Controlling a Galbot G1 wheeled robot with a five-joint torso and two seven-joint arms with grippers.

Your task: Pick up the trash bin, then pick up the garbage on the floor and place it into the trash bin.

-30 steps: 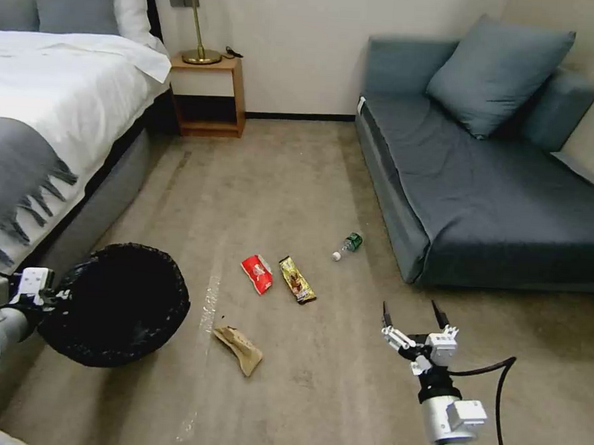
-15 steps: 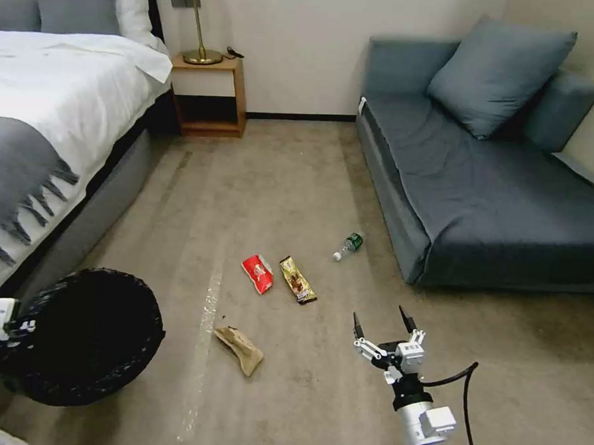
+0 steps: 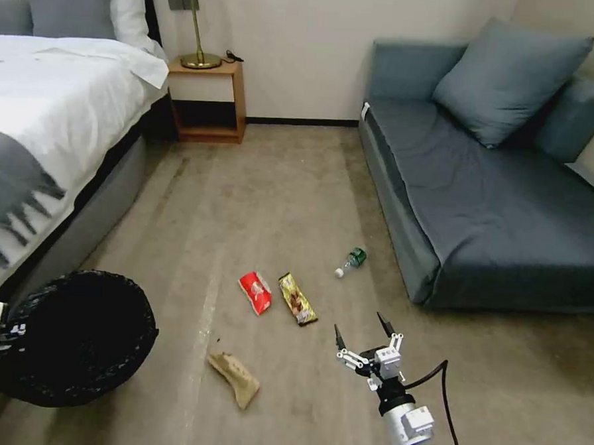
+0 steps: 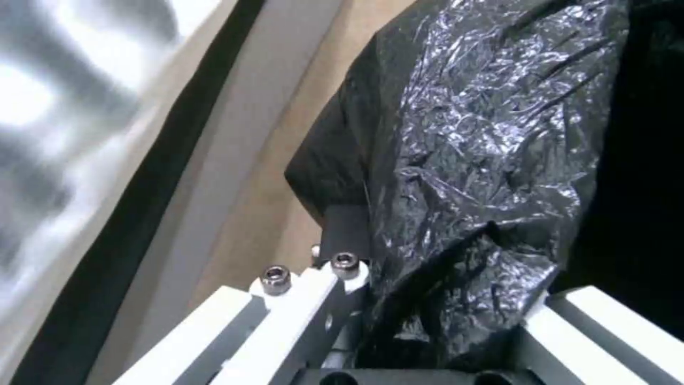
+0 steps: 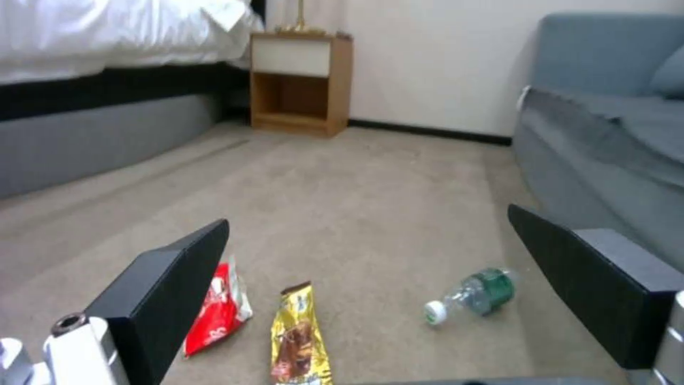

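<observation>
Changes since the prior frames: right claw (image 3: 361, 327) had shifted lower and toward the centre of the head view, fingers spread wide, empty, hovering above the carpet; trash bin (image 3: 72, 337) sat lower and nearer the left edge; the whole scene had drifted slightly, so the camera itself had moved. Left claw (image 4: 427, 321): clamped on the bin's rim, black bag (image 4: 484, 139) bunched between its fingers. Trash bin: held off the carpet at lower left beside the bed (image 3: 51, 103), mouth tilted toward the camera; interior dark, contents could not be told. Garbage, all on the carpet (image 3: 279, 182): brown paper scrap (image 3: 236, 379) nearest the robot; red snack packet (image 3: 255, 291) and gold-brown bar wrapper (image 3: 297, 298) just beside each other; small bottle (image 3: 351, 261) on its side near the sofa (image 3: 498, 193). Room: wooden nightstand (image 3: 207, 98) with lamp against the far wall.
</observation>
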